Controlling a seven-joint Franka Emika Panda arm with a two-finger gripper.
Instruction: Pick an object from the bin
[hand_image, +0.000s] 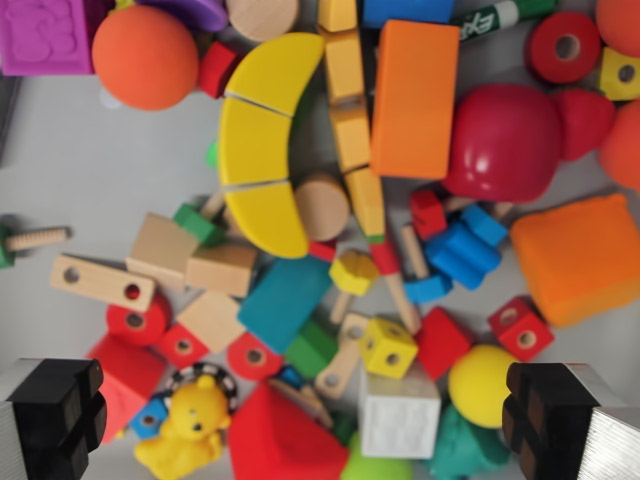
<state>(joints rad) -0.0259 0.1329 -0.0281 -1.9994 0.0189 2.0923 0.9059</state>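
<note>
While the gripper (310, 425) hangs above the bin (90, 170) with its two black fingers (55, 415) set wide apart at the near corners of the wrist view, nothing sits between them. Below lies a crowded heap of toys on the bin's grey floor. A yellow wooden banana (262, 140), cut into three segments, curves through the middle, touching a round wooden disc (322, 205) on its right. Just right of that, a tall orange block (415, 98) stands beside a glossy red pepper-like toy (505, 142). An orange ball (146, 58) rests at the far left, next to a purple brick (45, 35). At the right edge sits an orange sponge-like block (578, 258). Between the fingers, near the view's lower edge, lie a yellow teddy bear (190, 425), a red wedge (275, 435), a white cube (400, 415) and a yellow ball (480, 385).
</note>
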